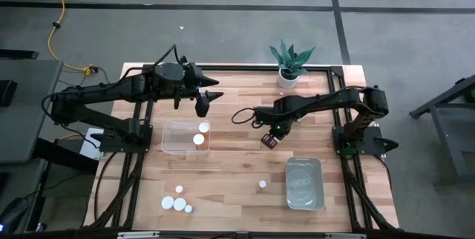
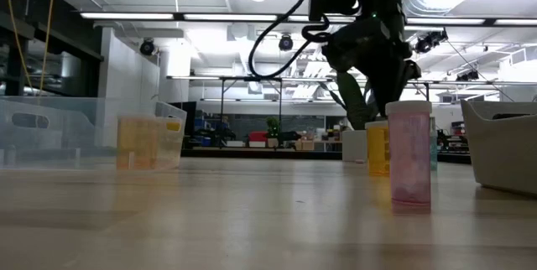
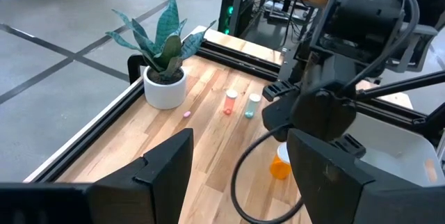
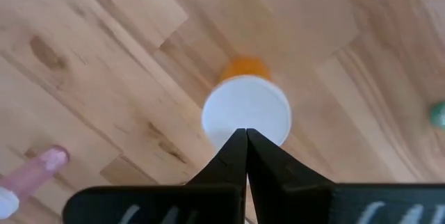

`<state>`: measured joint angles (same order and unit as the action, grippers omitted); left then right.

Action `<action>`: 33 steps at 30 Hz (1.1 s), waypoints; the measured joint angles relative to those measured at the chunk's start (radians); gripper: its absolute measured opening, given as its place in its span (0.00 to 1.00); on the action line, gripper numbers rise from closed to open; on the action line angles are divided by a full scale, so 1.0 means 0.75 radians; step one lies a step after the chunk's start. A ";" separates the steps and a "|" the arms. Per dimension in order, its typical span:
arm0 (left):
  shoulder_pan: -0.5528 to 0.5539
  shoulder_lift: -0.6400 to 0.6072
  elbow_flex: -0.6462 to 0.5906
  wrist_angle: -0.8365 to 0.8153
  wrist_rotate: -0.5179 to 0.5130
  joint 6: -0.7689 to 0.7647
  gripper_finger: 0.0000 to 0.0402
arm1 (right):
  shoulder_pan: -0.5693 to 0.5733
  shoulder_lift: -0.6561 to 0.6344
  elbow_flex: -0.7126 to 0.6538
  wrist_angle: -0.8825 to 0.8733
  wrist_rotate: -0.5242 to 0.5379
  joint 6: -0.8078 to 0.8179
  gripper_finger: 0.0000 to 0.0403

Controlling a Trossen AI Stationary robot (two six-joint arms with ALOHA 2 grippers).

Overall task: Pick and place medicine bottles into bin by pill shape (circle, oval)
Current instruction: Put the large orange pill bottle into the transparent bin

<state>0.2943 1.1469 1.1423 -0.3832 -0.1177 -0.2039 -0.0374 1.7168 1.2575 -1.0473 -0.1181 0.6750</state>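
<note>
Right gripper (image 4: pixel 245 135) poised directly above an upright orange medicine bottle (image 4: pixel 246 116), fingers pressed together, nothing held.
Recommend parting the fingers before descent and straddling the white cap squarely; left gripper (image 1: pixel 210 99) waits with fingers apart high behind the clear bin (image 1: pixel 172 148).

Right claw (image 4: pixel 245 135) pinched closed above a white-capped orange bottle (image 4: pixel 246 113) — wood tabletop (image 4: pixel 104 57).

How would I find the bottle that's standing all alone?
Look at the pale bin on the table's right side. Just left of it stands one white-capped bottle. It stands alone, while four other bottles huddle far to its left.
</note>
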 joint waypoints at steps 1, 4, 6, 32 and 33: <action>0.000 0.000 0.000 0.000 0.000 0.000 0.55 | -0.001 0.000 0.001 0.001 0.012 -0.001 0.00; 0.000 0.000 0.000 0.000 0.001 -0.003 0.55 | -0.009 0.000 0.001 0.003 0.019 -0.003 0.00; 0.000 0.000 0.000 0.000 0.001 -0.003 0.55 | -0.011 0.003 0.002 0.011 0.014 -0.004 0.00; 0.000 0.001 -0.001 0.001 0.001 -0.004 0.55 | -0.002 0.025 0.001 0.015 0.005 0.006 0.00; 0.000 0.001 -0.001 0.001 0.001 -0.004 0.55 | -0.002 0.010 0.001 0.018 0.004 0.014 0.00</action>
<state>0.2943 1.1473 1.1419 -0.3828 -0.1173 -0.2066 -0.0391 1.7242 1.2583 -1.0340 -0.1147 0.6853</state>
